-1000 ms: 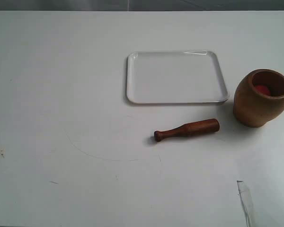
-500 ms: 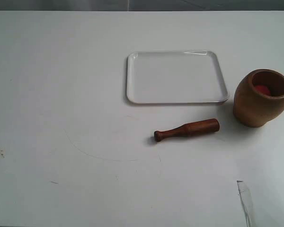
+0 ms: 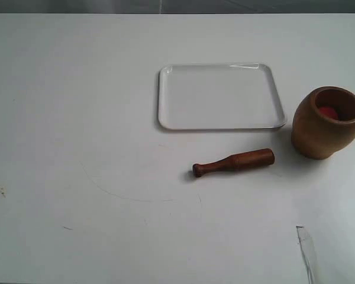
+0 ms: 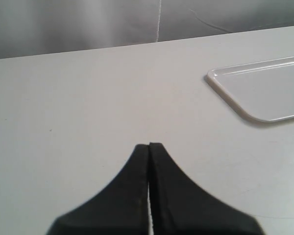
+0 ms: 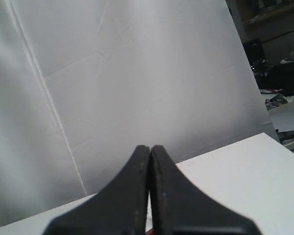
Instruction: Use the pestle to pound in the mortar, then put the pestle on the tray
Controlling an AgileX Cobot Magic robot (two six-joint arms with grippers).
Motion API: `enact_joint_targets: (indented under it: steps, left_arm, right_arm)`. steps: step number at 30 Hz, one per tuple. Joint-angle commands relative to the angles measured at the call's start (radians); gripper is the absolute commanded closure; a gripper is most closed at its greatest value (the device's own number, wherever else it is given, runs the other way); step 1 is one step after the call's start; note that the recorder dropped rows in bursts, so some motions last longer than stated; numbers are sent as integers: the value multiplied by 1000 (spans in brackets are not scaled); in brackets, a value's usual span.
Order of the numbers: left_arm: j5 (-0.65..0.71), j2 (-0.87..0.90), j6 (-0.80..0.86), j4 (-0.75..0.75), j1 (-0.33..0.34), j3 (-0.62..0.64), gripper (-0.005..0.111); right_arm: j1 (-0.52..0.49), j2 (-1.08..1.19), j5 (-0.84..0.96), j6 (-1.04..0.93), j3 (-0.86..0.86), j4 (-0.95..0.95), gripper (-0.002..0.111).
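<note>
We see a white table from a camera off the arms. The left gripper has its two dark fingers pressed together, tip against tip, with nothing between them. It hangs over bare tabletop. Ahead of its tips and off to one side, well apart from them, lies a corner of the tray, flat and white with a low rim.

The right gripper is likewise closed, its fingers touching along their length and holding nothing. It points toward a creased white backdrop, with a strip of table edge beyond its tips.

The pestle lies flat on the table, near the tray's long edge but not touching it. Its thick end points toward the right arm's side and its small knob toward the left arm's side. No gripper touches it, and we cannot tell how far it lies from either one.

The mortar stands upright on the right arm's side, near the tray's short edge and close to the pestle's thick end, apart from both. Something red shows inside its mouth.
</note>
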Motion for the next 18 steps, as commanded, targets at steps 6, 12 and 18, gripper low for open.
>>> enact_joint_targets:
  steps: [6,12,18]
  left_arm:
    - [-3,-1,-8,-7,-8,1,107]
    - [-3,-1,-8,-7,-8,1,107]
    - [-3,-1,-8,-7,-8,1,107]
  right_arm:
    - [-7,-3,113,-158,-280,-53,108]
    - [-7,158,435,-375,-549,-73,108]
    - [-7,392,750,-665,-780,89,108]
